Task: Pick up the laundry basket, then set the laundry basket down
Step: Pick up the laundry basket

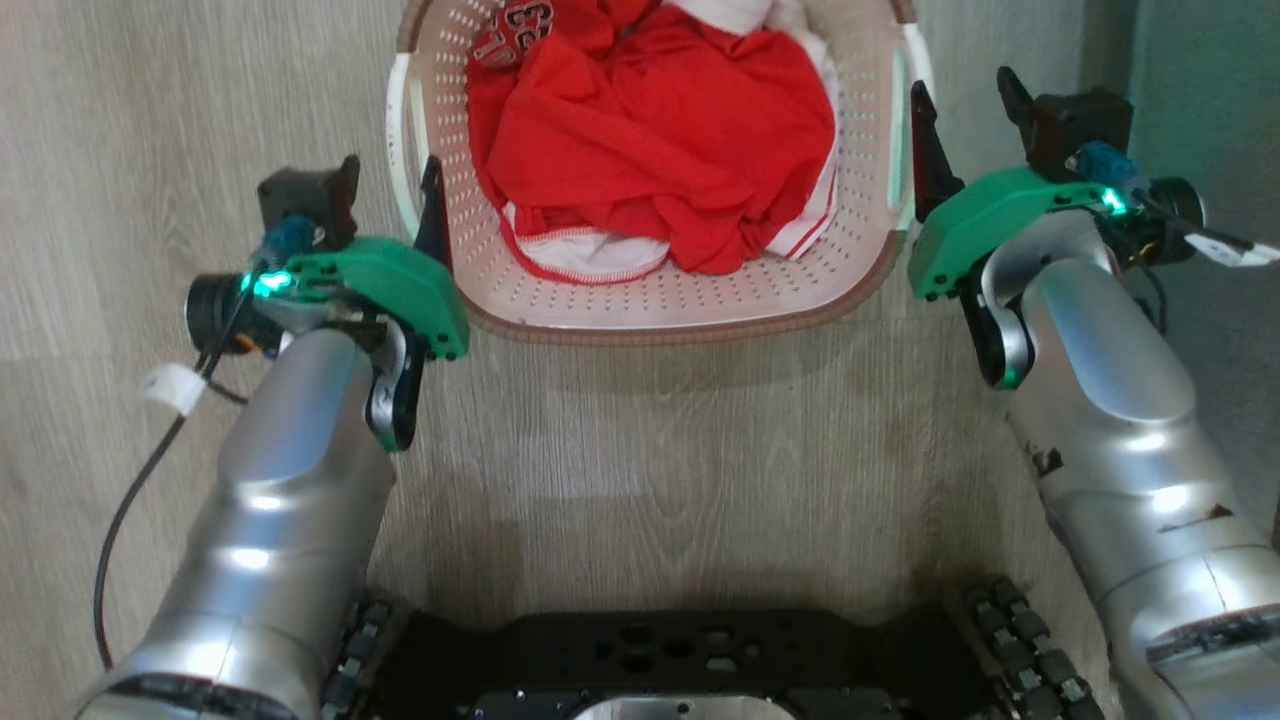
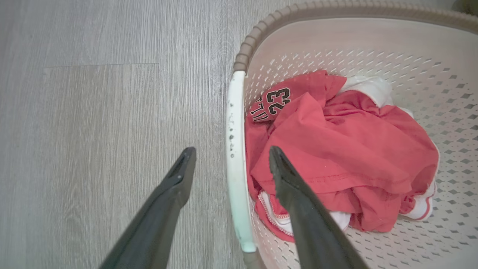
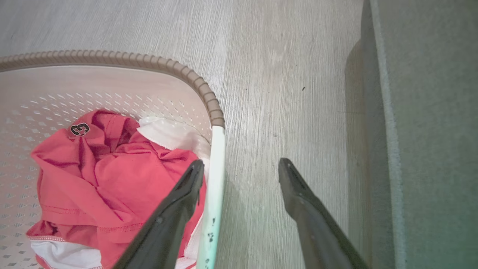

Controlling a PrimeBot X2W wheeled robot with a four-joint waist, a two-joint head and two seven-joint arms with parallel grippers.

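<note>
Head view: laundry basket (image 1: 680,298) far end cut off at top edge.

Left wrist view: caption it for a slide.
Open left tool straddles white handle of laundry basket holding red clothes.

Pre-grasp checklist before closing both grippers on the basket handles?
1. left gripper open, straddling left handle: ok.
2. right gripper open, straddling right handle: ok.
3. clothes inside the laundry basket, none draped over either handle: ok.
4. inner fingers free of cloth: cannot tell.
5. grey upright surface apart from right gripper: ok.
6. fingers low enough to catch under the handles: cannot tell.
</note>
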